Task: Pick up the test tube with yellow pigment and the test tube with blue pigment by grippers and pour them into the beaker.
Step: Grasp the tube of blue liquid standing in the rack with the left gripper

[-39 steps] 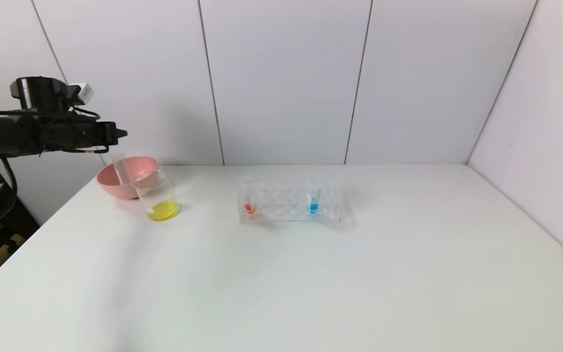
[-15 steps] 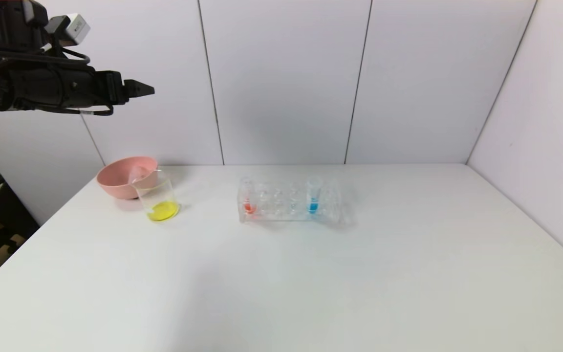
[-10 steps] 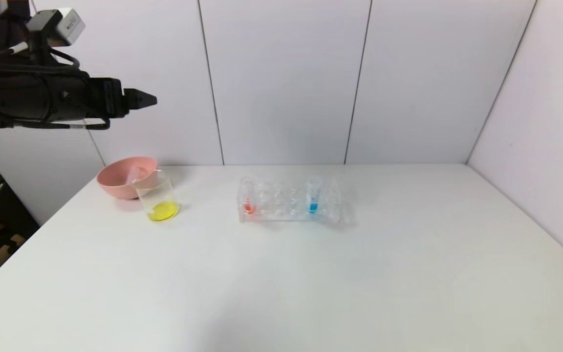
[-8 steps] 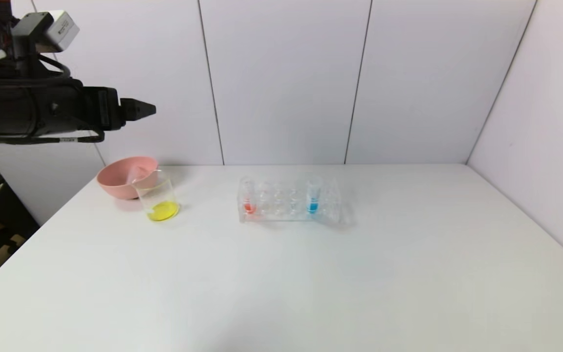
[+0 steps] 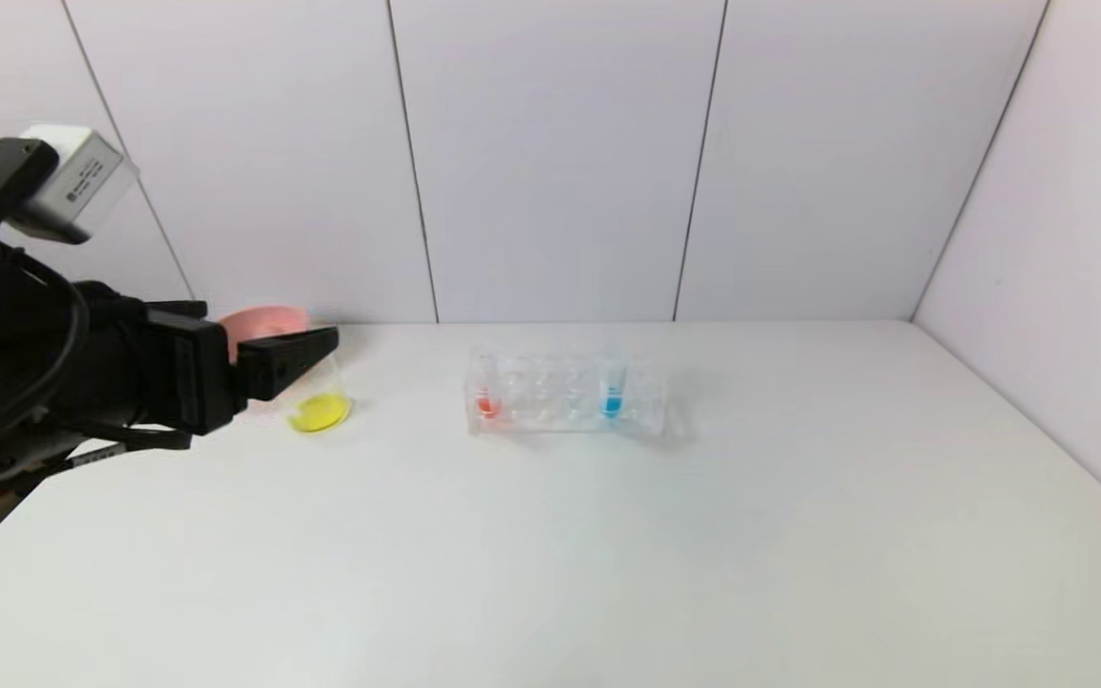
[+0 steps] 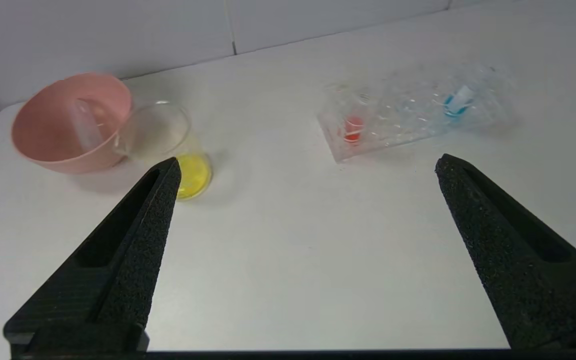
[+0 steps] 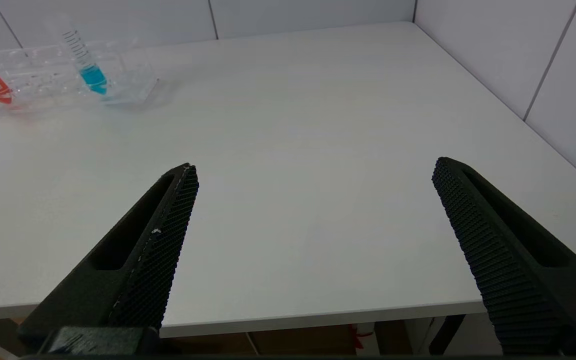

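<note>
The beaker [image 5: 321, 406] holds yellow liquid and stands on the table's left side, next to the pink bowl [image 6: 43, 152]. The test tube with blue pigment [image 5: 613, 387] stands upright in the clear rack [image 5: 565, 394]; it also shows in the right wrist view [image 7: 88, 67]. No test tube with yellow pigment is in view; a clear tube without colour [image 6: 84, 132] leans inside the bowl. My left gripper [image 6: 308, 161] is open and empty, above the table short of the beaker [image 6: 168, 140]. In the head view the left gripper [image 5: 316, 344] covers part of the bowl and beaker. My right gripper [image 7: 315, 165] is open and empty over the table's near edge.
A tube with red pigment [image 5: 485, 390] stands at the rack's left end. Walls close off the table at the back and on the right. The table edge [image 7: 318, 317] lies just under the right gripper.
The left arm has come up from low by the bowl and nearer to the camera, and now hides part of the bowl and beaker. Its fingers opened.
</note>
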`<action>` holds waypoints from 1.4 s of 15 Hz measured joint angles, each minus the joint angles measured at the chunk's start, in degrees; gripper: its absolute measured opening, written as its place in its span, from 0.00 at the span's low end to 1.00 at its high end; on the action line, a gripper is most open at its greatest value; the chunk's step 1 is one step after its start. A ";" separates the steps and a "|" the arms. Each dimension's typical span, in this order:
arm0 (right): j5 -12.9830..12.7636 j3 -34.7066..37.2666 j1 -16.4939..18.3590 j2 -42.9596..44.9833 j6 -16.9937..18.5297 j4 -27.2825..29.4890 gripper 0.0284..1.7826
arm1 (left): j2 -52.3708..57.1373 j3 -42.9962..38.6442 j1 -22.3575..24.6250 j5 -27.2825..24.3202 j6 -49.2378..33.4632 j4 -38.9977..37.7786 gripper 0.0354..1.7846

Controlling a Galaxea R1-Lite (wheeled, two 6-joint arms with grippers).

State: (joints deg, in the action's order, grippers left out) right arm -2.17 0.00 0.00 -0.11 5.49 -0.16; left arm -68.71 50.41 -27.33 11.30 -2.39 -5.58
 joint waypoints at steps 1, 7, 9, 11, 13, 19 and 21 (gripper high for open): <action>0.00 0.00 0.00 0.00 -0.01 0.00 0.96 | 0.84 -2.80 -2.74 1.18 -0.50 -4.78 1.00; -0.02 0.00 0.00 0.00 0.02 0.00 0.96 | -1.69 -9.16 -16.13 16.20 -7.67 -20.89 1.00; -0.02 0.00 0.00 0.00 0.00 0.00 0.96 | -4.83 -9.48 -17.83 16.57 -9.22 -24.39 1.00; -0.02 0.00 0.00 0.00 0.00 0.00 0.96 | -8.55 -9.64 -18.88 16.59 -10.03 -29.37 1.00; -0.02 0.00 0.00 0.00 0.00 0.00 0.96 | -12.28 -10.01 -19.47 16.55 -10.20 -34.11 1.00; -0.02 0.00 0.00 0.00 0.00 0.00 0.96 | -21.61 -9.86 -19.77 16.59 -9.96 -39.51 1.00; -0.02 0.00 0.00 0.00 0.00 0.00 0.96 | -25.37 -8.77 -19.80 16.64 -9.81 -42.46 1.00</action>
State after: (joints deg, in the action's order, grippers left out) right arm -2.19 0.00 0.00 -0.11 5.49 -0.16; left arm -94.07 41.64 -47.13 27.94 -12.20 -48.04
